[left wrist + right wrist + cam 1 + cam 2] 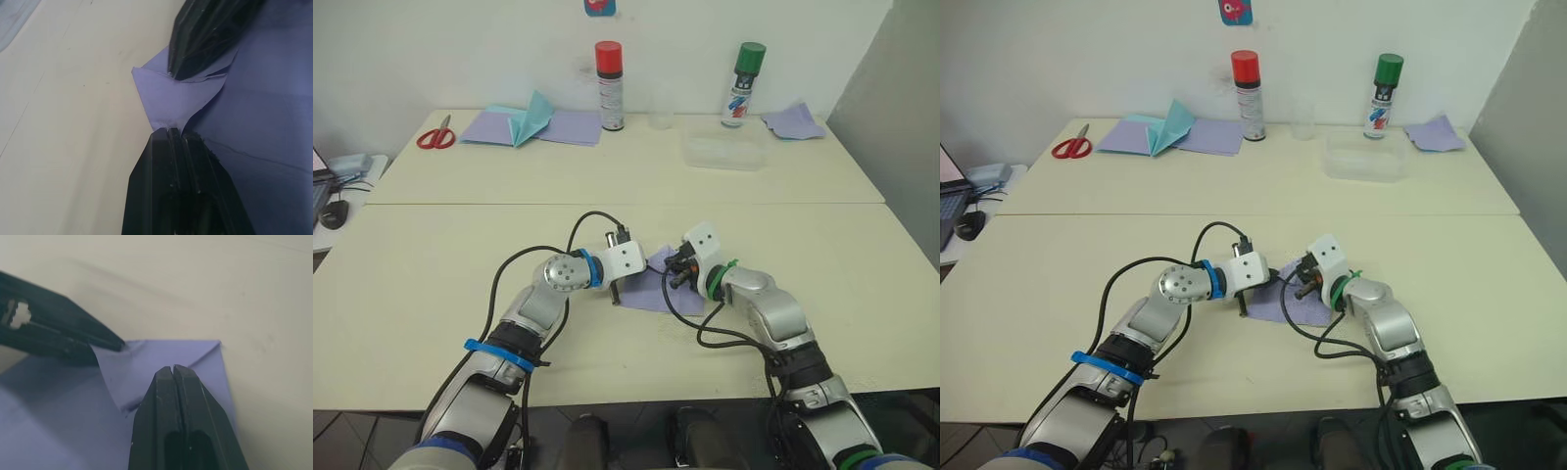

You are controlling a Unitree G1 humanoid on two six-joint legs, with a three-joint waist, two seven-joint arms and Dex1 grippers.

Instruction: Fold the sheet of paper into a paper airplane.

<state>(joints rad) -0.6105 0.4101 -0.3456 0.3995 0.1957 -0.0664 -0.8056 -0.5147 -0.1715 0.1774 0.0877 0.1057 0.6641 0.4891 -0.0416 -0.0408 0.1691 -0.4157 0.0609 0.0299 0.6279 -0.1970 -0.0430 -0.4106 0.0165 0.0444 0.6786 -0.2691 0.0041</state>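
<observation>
Near the front table's middle, lying flat: thin lavender sheet of paper [651,289], between left gripper [616,290] and right gripper [677,278]. Up close, both pairs of black fingers together, tips pressing a folded-over triangular corner; smooth cream table [431,294].

Your robot's arms are silver-grey metal with black joint sections. The left arm [524,318] wears blue bands, the right arm [773,318] green ones. A white bracket [625,257] sits behind each pair of jaws, with looping black cables running back from it. The fingers [181,191] are glossy black, ridged, and taper to points.
</observation>
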